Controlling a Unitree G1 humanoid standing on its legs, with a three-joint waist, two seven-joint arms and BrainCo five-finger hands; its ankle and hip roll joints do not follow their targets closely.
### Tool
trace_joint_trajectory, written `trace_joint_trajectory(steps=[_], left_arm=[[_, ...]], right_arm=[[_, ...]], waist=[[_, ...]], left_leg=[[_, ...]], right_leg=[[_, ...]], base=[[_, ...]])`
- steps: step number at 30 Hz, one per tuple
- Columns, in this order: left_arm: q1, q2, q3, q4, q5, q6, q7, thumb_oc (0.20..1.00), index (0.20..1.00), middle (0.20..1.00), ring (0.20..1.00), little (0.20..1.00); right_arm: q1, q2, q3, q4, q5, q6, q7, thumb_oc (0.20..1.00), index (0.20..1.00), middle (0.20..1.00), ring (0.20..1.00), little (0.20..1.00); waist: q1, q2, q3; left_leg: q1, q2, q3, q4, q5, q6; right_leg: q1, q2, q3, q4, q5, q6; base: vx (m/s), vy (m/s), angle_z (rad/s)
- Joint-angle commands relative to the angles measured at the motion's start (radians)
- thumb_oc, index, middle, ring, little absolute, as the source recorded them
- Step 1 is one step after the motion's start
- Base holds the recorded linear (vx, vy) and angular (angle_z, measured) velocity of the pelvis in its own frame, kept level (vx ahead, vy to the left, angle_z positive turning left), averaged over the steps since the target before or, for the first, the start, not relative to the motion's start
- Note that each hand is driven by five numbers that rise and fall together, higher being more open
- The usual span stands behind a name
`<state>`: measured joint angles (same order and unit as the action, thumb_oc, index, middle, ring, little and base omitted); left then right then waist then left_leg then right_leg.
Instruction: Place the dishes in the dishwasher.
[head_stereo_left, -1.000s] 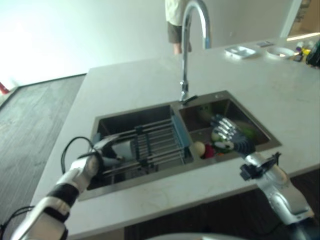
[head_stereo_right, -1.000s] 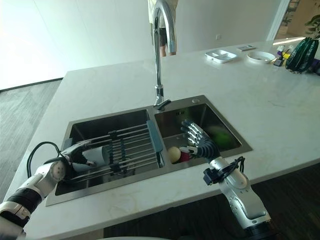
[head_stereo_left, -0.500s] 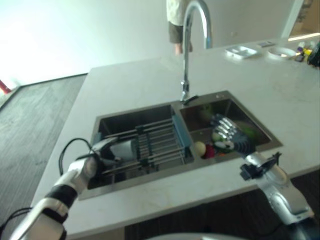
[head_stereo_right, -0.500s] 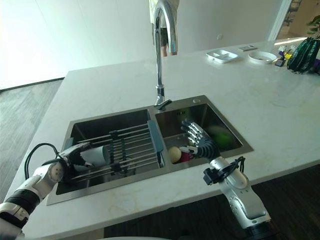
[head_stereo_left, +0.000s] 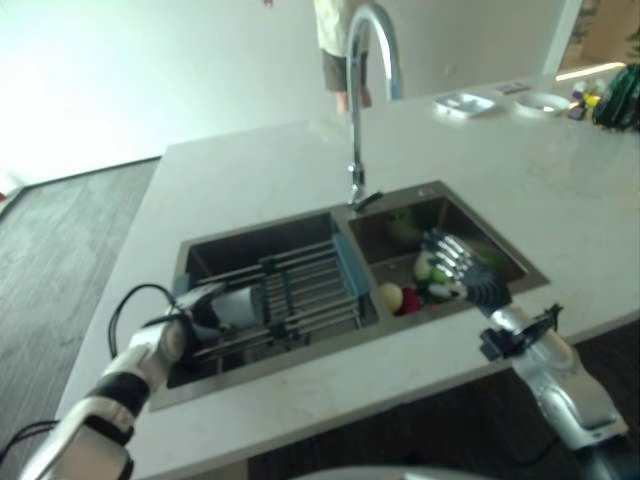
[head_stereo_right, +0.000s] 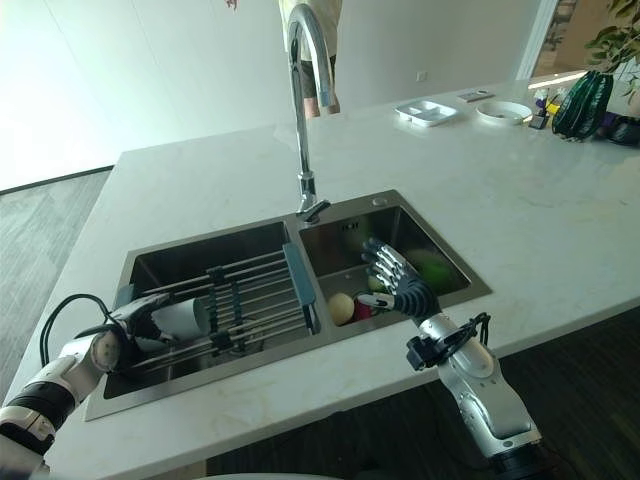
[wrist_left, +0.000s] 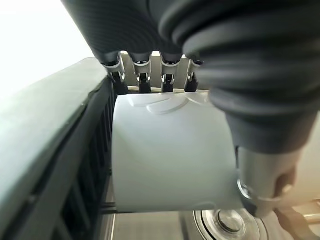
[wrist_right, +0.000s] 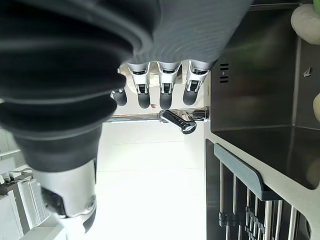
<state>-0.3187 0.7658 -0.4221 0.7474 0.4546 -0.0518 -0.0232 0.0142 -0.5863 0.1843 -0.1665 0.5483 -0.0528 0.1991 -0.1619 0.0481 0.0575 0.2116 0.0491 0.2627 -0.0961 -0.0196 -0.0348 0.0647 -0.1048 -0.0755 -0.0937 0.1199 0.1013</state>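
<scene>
**White table with a double sink set into it**

The pale stone table (head_stereo_right: 520, 210) carries a steel double sink (head_stereo_right: 455, 272) sunk into its top. Behind the sink, at the divider between the two basins, a tall curved faucet (head_stereo_right: 303, 90) rises from the table. Well beyond the sink, toward the far right corner, lie a white tray (head_stereo_right: 426, 112) and a white round dish (head_stereo_right: 504, 111), side by side, with a dark green vase (head_stereo_right: 580, 103) just past the dish.
</scene>
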Motion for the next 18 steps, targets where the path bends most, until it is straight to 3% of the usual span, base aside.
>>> trace_joint_trajectory(steps=[1, 18], left_arm=[[-0.074, 0.058, 0.04, 0.073, 0.019, 0.004, 0.023, 1.0, 1.0, 1.0, 1.0, 1.0], [-0.069, 0.023, 0.037, 0.192, -0.008, 0.006, 0.012, 1.0, 1.0, 1.0, 1.0, 1.0]], right_arm=[[-0.058, 0.024, -0.029, -0.023, -0.004, -0.068, 0.004, 1.0, 1.0, 1.0, 1.0, 1.0], [-0.058, 0.023, -0.03, -0.02, -0.017, -0.069, 0.009, 1.0, 1.0, 1.0, 1.0, 1.0]], waist=[[0.004, -0.009, 0.0], [-0.004, -0.013, -0.004]], left_leg=[[-0.035, -0.054, -0.034, 0.009, -0.025, 0.053], [-0.032, -0.053, -0.018, 0.009, -0.025, 0.053]], right_leg=[[0.044, 0.018, -0.029, 0.006, -0.056, 0.025], [0.043, 0.028, -0.029, 0.006, -0.059, 0.02]], base=[[0.0, -0.001, -0.04], [0.0, 0.001, -0.03]])
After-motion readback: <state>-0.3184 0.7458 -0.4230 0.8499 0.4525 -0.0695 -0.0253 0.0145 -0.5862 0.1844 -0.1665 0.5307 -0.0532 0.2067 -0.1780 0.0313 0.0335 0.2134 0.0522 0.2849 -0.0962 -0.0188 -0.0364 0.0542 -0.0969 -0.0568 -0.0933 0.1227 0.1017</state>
